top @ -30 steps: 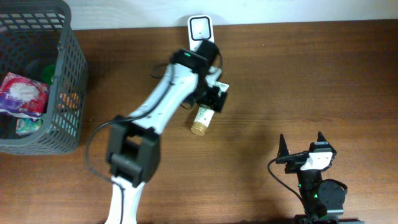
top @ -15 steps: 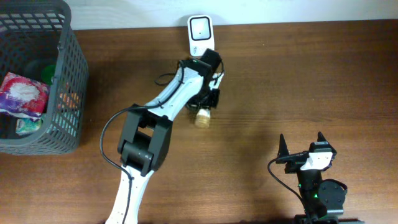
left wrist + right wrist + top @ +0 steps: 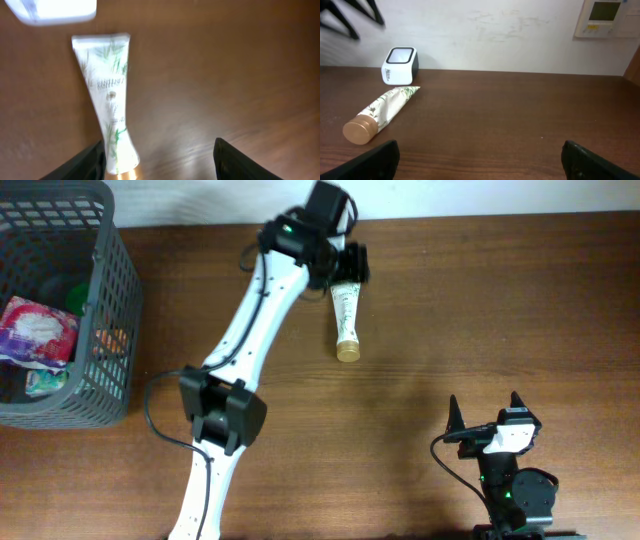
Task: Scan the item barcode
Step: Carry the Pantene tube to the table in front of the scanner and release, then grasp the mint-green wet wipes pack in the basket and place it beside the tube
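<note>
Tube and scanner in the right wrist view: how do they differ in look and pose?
The tube lies flat on the table; the scanner stands upright. The tube is long and tapered, with a leaf print and a gold cap; the scanner is a squat white box with a dark side. Both are mostly white and sit close together at the far side of the table.

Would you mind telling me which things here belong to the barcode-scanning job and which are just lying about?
Belongs to the job:
- tube with a gold cap, lying flat near the scanner
- barcode scanner
- left gripper, open above the tube

Just lying about:
- grey basket and the packets in it
- right gripper, open, parked well away from the tube
</note>
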